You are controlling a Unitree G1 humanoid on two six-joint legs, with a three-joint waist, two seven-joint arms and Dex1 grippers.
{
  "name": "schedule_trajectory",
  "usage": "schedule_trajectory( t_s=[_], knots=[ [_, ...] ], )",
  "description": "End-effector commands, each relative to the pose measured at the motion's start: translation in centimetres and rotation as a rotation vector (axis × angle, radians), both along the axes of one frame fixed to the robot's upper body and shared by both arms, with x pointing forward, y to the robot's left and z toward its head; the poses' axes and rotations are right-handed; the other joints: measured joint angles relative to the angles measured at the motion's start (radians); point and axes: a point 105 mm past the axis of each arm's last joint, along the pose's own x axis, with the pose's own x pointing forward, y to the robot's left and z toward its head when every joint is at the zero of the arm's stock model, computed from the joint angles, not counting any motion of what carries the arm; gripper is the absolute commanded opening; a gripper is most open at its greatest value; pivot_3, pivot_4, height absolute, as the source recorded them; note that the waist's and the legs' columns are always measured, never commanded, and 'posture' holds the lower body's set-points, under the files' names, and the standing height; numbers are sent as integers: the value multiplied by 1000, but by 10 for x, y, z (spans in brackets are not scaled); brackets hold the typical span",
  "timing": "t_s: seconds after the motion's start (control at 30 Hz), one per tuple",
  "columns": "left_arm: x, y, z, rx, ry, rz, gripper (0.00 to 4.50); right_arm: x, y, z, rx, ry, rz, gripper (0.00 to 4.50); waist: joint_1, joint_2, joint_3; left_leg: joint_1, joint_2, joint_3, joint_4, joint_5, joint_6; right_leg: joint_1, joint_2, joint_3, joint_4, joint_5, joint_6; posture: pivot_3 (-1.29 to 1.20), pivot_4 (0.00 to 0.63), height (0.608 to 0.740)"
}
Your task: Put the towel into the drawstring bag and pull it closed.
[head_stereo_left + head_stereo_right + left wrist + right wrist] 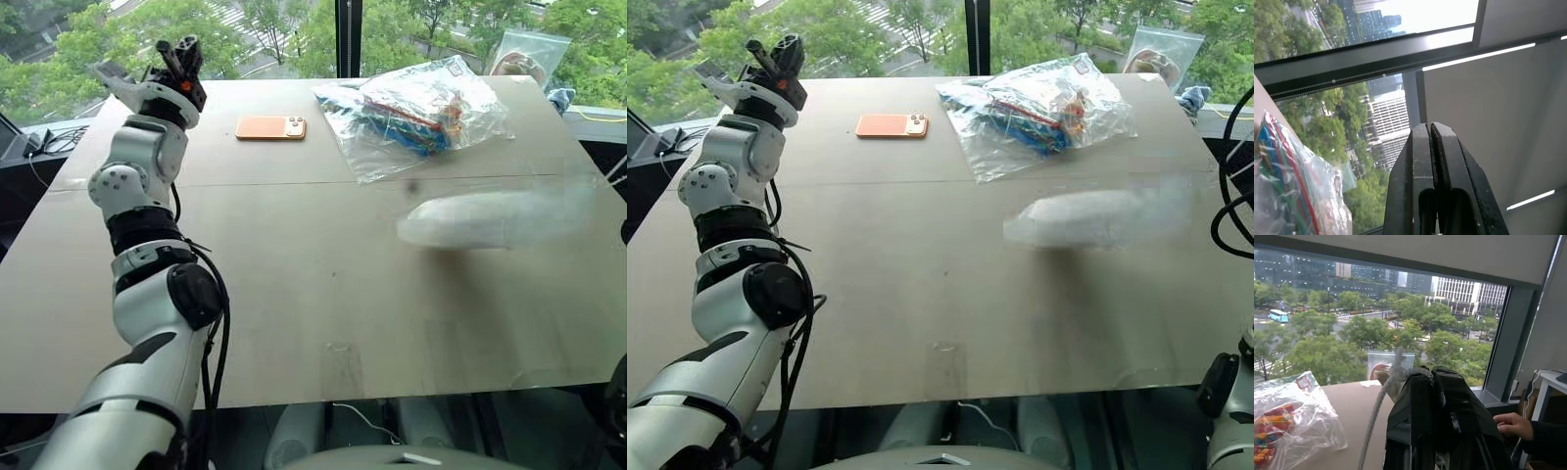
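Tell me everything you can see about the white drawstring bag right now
The drawstring bag is a thin, white, semi-translucent fabric pouch, long and rounded, looking filled. It appears blurred, hanging crosswise over the right side of the table, just in front of the clear plastic bag of colourful items. It hangs in the air, not resting on the table. A white cord rises to the shut right gripper.

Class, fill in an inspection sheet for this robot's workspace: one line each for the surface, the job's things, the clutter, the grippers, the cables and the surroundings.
Surface: wooden table, mostly bare in front.
Job's things: drawstring bag, blurred white shape over the table's right side; a white cord runs to the right gripper. Towel: nothing seen.
Clutter: orange phone; clear plastic bag of colourful items; a second clear bag at the far edge.
Grippers: left gripper shut, raised, empty; right gripper shut on the cord.
Cables: black cables at right.
Surroundings: windows onto trees; a person's hand nearby.
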Motion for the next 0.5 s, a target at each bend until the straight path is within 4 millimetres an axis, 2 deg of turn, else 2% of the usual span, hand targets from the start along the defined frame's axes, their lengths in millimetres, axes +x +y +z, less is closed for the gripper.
schedule_trajectory(
  t_s=[0.03,0.13,0.2,0.3,0.4,0.5],
  knots=[
    [-20,-50,-10,285,-68,-168,12,-3,34,12,-41,-31,163,0,-2,0,0,0,0,0,0,0,0,0,0,0,0,0,0,0,150,740],
    [-49,-94,-60,449,-30,-380,806,-3,91,16,-23,-19,445,0,-18,2,0,0,0,0,-1,0,0,0,0,1,0,0,0,0,150,740],
    [-74,-117,-99,608,32,-526,1768,-8,122,20,-39,-6,582,0,-28,4,2,0,1,-1,-1,0,0,0,-1,3,0,0,0,0,150,740],
    [-110,-133,-147,718,127,-718,3123,-15,160,28,-88,8,734,0,-33,5,2,0,1,-2,-2,0,0,-1,1,5,0,0,0,0,150,740],
    [-123,-138,-169,769,173,-758,3123,-18,181,41,-122,-6,808,0,-29,6,3,1,1,-3,-2,0,0,-1,1,4,1,0,0,0,150,740],
    [-124,-145,-164,704,122,-736,3123,-20,202,66,-130,-50,907,0,-19,6,3,1,1,-3,0,0,0,0,0,4,1,0,0,0,150,740]
  ],
)
